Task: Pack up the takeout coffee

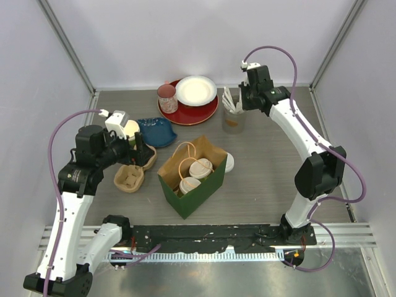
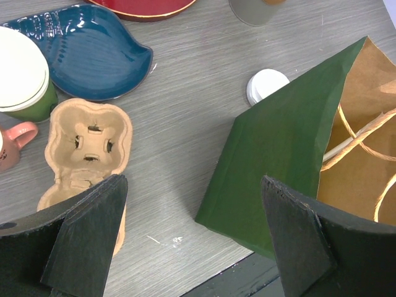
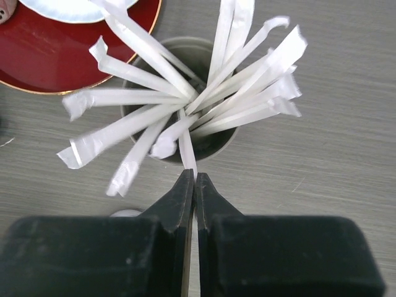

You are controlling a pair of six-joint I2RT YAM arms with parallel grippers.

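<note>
Right hand (image 3: 194,176) pressed together on one paper-wrapped straw (image 3: 185,142); left hand (image 2: 192,182) spread wide above the desk (image 2: 198,80), holding nothing.

Right side: the pinched straw runs from the fingertips straight into the grey holder (image 3: 213,148) just ahead, where the other wrapped straws fan out; past the holder, off to the left, a red plate (image 3: 37,68). Left side: one finger hangs over a pulp cup carrier (image 2: 90,142), the other over the open green bag (image 2: 278,154), with bare desk between them. Ahead and far to that hand's left, a lidded green coffee cup (image 2: 21,71) stands on the desk just beside a blue leaf dish (image 2: 93,55). A loose white lid (image 2: 267,85) lies ahead, close against the bag's far side. Seen from above, two more lidded cups (image 1: 200,167) stand inside the bag.
</note>
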